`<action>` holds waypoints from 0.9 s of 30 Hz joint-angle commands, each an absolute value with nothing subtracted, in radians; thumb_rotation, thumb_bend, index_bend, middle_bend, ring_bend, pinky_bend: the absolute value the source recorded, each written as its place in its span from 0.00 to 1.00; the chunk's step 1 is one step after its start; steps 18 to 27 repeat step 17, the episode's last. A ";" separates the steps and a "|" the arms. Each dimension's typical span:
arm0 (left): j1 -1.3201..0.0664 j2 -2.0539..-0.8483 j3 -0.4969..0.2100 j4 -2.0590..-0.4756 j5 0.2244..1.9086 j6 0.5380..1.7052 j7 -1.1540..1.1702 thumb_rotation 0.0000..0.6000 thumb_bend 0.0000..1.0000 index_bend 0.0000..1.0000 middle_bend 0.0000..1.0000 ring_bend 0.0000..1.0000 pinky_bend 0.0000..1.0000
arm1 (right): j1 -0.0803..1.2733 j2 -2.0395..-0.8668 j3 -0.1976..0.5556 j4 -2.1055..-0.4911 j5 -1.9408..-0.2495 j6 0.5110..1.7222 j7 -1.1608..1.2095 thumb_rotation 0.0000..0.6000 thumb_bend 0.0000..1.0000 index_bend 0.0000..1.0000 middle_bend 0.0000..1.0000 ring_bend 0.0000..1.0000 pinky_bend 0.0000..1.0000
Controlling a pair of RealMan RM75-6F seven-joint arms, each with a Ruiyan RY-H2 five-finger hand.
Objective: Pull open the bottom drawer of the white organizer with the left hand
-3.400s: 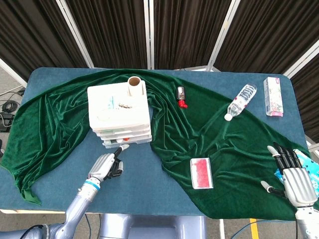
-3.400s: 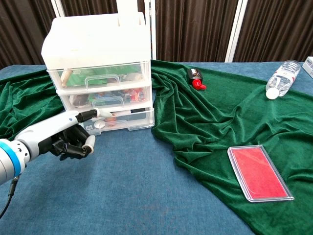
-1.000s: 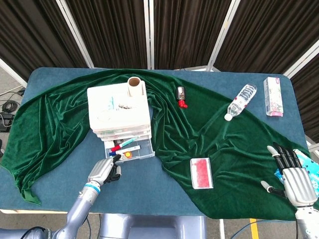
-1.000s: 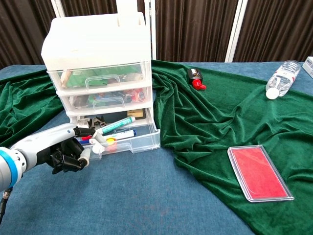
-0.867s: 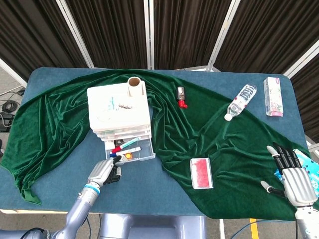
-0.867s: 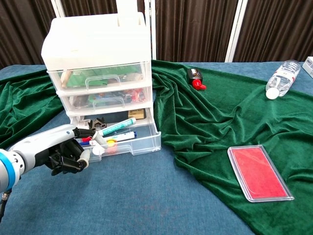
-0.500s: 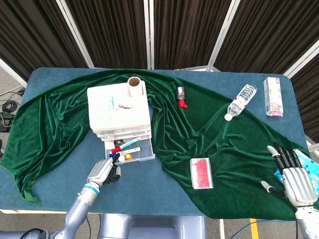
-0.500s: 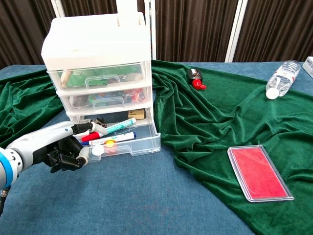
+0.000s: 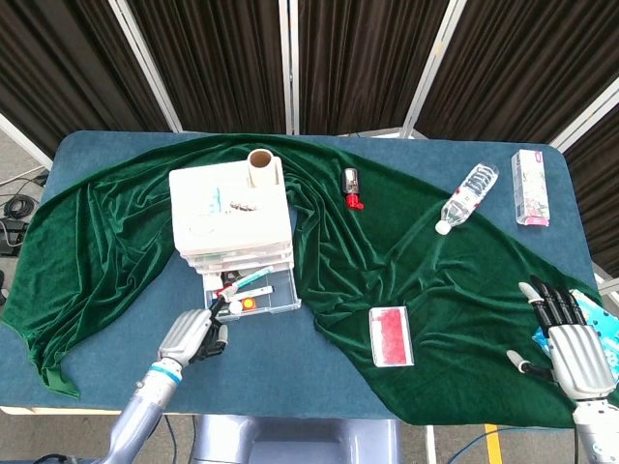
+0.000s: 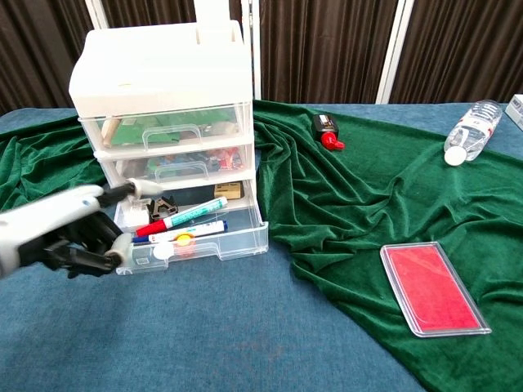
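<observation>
Your left hand [image 10: 69,229], fingers curled on nothing with one pointing, sat at the frame's left, off the bottom drawer [image 10: 196,237] standing open at the white organizer's [image 10: 163,73] base, left of centre. You needed only a straight withdrawal. Your right hand [image 9: 571,348] lay empty, fingers spread. Three drawers, two bottles [image 10: 470,135].

My left hand [image 10: 69,233] sits fingers curled, one finger stretched over the near-left corner of the bottom drawer [image 10: 196,237], which stands pulled out of the white organizer [image 10: 163,98], markers [image 10: 180,219] showing just right of my hand
</observation>
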State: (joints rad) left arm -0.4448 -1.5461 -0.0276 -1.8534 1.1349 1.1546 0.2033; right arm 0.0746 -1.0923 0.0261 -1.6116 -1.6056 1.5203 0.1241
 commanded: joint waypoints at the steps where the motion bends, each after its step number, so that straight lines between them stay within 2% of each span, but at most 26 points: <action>1: -0.374 -1.457 0.053 -1.873 1.314 1.255 0.144 1.00 0.53 0.00 0.64 0.58 0.58 | 0.075 -1.096 0.026 -1.610 -1.605 1.519 0.115 1.00 0.05 0.01 0.00 0.00 0.00; 3: -0.345 -1.427 0.083 -1.856 1.388 1.308 0.136 1.00 0.52 0.00 0.48 0.43 0.48 | 0.076 -1.101 0.026 -1.610 -1.607 1.519 0.104 1.00 0.05 0.01 0.00 0.00 0.00; 5: -0.294 -1.383 0.123 -1.804 1.482 1.406 0.167 1.00 0.47 0.00 0.25 0.23 0.33 | 0.077 -1.110 0.024 -1.608 -1.612 1.518 0.079 1.00 0.05 0.01 0.00 0.00 0.00; 8: -0.244 -1.368 0.136 -1.747 1.531 1.493 0.235 1.00 0.32 0.00 0.02 0.02 0.13 | 0.077 -1.120 0.024 -1.608 -1.614 1.520 0.056 1.00 0.05 0.01 0.00 0.00 0.00; 9: -0.230 -1.369 0.134 -1.729 1.541 1.520 0.256 1.00 0.26 0.00 0.00 0.00 0.07 | 0.077 -1.123 0.025 -1.608 -1.614 1.520 0.051 1.00 0.05 0.01 0.00 0.00 0.00; 12: -0.187 -1.369 0.127 -1.675 1.569 1.595 0.292 1.00 0.22 0.00 0.00 0.00 0.00 | 0.077 -1.130 0.026 -1.605 -1.614 1.521 0.034 1.00 0.05 0.01 0.00 0.00 0.00; 17: -0.131 -1.361 0.114 -1.612 1.584 1.677 0.285 1.00 0.21 0.00 0.00 0.00 0.00 | 0.077 -1.142 0.027 -1.596 -1.620 1.529 0.017 1.00 0.05 0.01 0.00 0.00 0.00; 27: -0.131 -1.361 0.114 -1.612 1.584 1.677 0.285 1.00 0.21 0.00 0.00 0.00 0.00 | 0.077 -1.142 0.027 -1.596 -1.620 1.529 0.017 1.00 0.05 0.01 0.00 0.00 0.00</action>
